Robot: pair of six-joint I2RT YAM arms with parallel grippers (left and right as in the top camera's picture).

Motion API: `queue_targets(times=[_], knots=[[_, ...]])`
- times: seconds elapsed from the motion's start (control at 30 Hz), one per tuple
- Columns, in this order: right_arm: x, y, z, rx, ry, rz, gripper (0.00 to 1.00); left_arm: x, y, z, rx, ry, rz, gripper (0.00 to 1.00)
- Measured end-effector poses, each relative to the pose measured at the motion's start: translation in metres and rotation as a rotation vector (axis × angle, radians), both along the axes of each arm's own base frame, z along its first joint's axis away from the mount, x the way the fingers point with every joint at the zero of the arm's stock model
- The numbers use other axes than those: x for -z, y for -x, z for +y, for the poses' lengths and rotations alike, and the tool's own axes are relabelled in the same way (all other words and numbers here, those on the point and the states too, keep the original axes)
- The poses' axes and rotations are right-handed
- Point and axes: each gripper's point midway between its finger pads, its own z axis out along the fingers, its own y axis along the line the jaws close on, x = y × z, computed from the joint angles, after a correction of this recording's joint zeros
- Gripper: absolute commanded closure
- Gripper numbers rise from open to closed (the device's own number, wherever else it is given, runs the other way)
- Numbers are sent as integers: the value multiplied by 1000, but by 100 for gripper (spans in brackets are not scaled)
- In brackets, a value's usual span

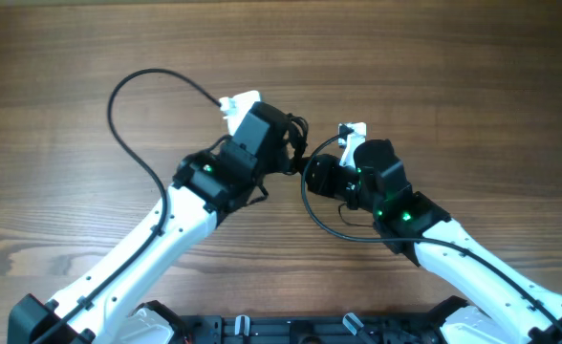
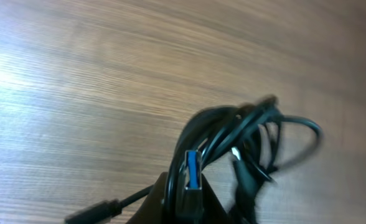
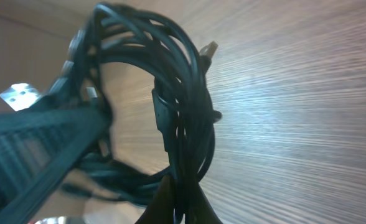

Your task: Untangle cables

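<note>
The cables (image 1: 300, 153) are a bunch of thin black wires hanging between my two grippers at the table's middle. In the left wrist view the bunch (image 2: 251, 134) loops out to the right, lifted off the wood. My left gripper (image 2: 189, 208) is shut on a strand beside a blue-tongued plug (image 2: 193, 169). A loose plug end (image 2: 93, 211) lies at the lower left. In the right wrist view the cables (image 3: 177, 93) form a tall loop, and my right gripper (image 3: 178, 202) is shut on several strands at its bottom. From above, the left gripper (image 1: 293, 143) and right gripper (image 1: 312, 176) nearly touch.
A thicker black arm cable (image 1: 128, 124) arcs over the wooden table (image 1: 453, 76) left of the left arm. Another arm cable (image 1: 327, 222) loops under the right wrist. The left arm's gripper body (image 3: 33, 149) fills the left side of the right wrist view.
</note>
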Motion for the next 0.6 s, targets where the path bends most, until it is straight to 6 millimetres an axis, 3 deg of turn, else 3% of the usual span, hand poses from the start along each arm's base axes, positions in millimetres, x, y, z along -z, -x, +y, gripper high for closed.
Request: queue_targets(times=[0.07, 0.13, 0.23, 0.27, 0.33, 0.4, 0.53, 0.6], knots=[[-12, 2, 2, -24, -21, -27, 95, 3, -5, 15, -108, 45, 31, 96], [-17, 5, 1, -39, -26, -39, 96, 6, -14, 45, -285, 98, 55, 96], [-9, 0, -9, 24, -1, -2, 95, 6, -23, 75, -426, 115, 51, 96], [-4, -1, -14, 61, 8, 27, 93, 6, -24, 78, -442, 122, 51, 96], [-1, -5, -19, 112, 6, 50, 76, 6, -24, 77, -449, 132, 53, 96], [-4, -7, -19, 119, -3, 43, 69, 6, -23, 77, -444, 127, 52, 96], [-12, -8, -14, 58, 18, -45, 67, 6, -23, 74, -338, 64, 48, 96], [-19, -8, -10, 16, 24, -102, 67, 2, -28, 61, -213, 59, 27, 96]])
